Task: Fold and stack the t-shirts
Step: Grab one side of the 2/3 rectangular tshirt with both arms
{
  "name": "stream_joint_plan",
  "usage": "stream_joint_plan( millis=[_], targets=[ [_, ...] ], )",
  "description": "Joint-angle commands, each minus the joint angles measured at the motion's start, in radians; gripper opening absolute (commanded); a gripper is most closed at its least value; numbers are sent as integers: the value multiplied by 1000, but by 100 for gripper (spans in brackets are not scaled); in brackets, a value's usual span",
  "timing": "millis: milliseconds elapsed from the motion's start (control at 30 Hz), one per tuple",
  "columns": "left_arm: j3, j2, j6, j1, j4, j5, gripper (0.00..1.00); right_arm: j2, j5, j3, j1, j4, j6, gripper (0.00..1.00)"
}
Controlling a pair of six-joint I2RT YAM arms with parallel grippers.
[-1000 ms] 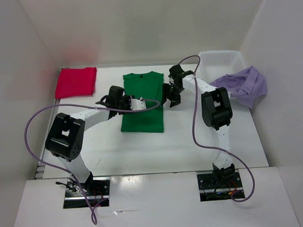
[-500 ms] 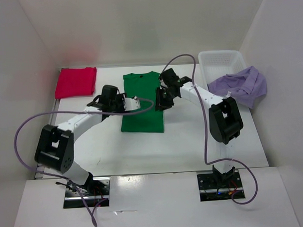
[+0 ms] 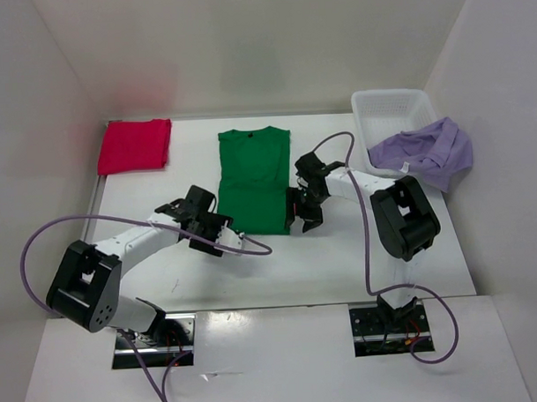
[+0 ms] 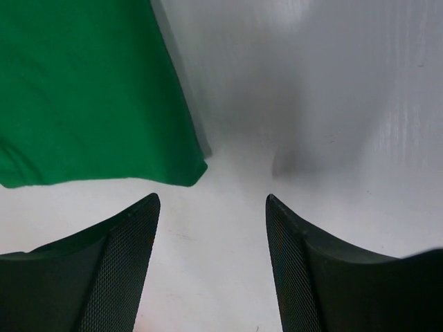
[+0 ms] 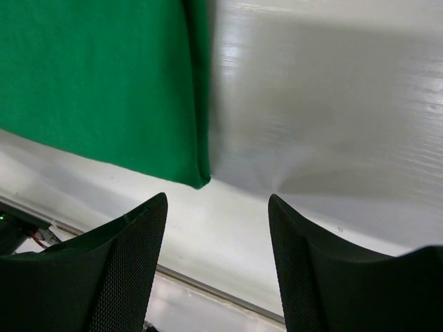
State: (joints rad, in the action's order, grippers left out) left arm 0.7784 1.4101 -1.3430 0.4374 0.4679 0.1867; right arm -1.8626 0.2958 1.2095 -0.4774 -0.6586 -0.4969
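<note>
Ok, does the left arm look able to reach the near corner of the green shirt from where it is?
Probably yes. The left fingers are open and sit just short of a corner of the green shirt, with only bare table in between.

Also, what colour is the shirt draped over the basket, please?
The shirt is pale lavender, clearest in the top view.

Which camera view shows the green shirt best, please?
The top external view: the whole green shirt is seen there, from collar to hem. The left wrist view shows only one hem corner, and the right wrist view shows only the other corner.
</note>
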Motion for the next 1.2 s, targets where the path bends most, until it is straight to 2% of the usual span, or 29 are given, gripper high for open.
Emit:
stream_joint_plan(
  millis=[0,133,300,433,500,633,767,800,900,933,1000,1033,1167],
  targets=[
    [-31,9,-54,33,6,48,70,71,25,-31,-15,86,-31,66],
    [-31,56,16,53,-86,48,70,71,34,-44,-24,117,-51,66],
    [-47,99,67,72,-216,-19,58,51,33,-44,-24,126,-69,66],
    [-47,109,76,72,-229,-20,55,5,32,2,-33,136,-80,69],
    [-47,109,76,72,-239,-20,49,-32,32,12,-33,126,-80,69],
    [-47,118,99,72,-239,-30,26,-41,42,-8,-53,116,-89,69],
    [-47,118,99,72,-239,-30,15,-41,42,-42,-63,125,-98,69],
    [-47,118,99,72,-239,-30,13,-67,52,-42,-63,125,-98,58],
    [-47,118,99,72,-239,-30,10,-86,71,-16,-63,125,-98,33],
    [-47,118,99,72,-226,-30,9,-86,71,-16,-63,125,-98,17],
    [-36,107,110,72,-192,-30,5,-63,71,-7,-63,125,-108,4],
    [-27,95,123,72,-181,-21,4,-52,71,-7,-63,116,-108,0],
    [-1,73,163,81,-124,-32,0,-15,72,-20,-63,74,-108,0]
  ],
)
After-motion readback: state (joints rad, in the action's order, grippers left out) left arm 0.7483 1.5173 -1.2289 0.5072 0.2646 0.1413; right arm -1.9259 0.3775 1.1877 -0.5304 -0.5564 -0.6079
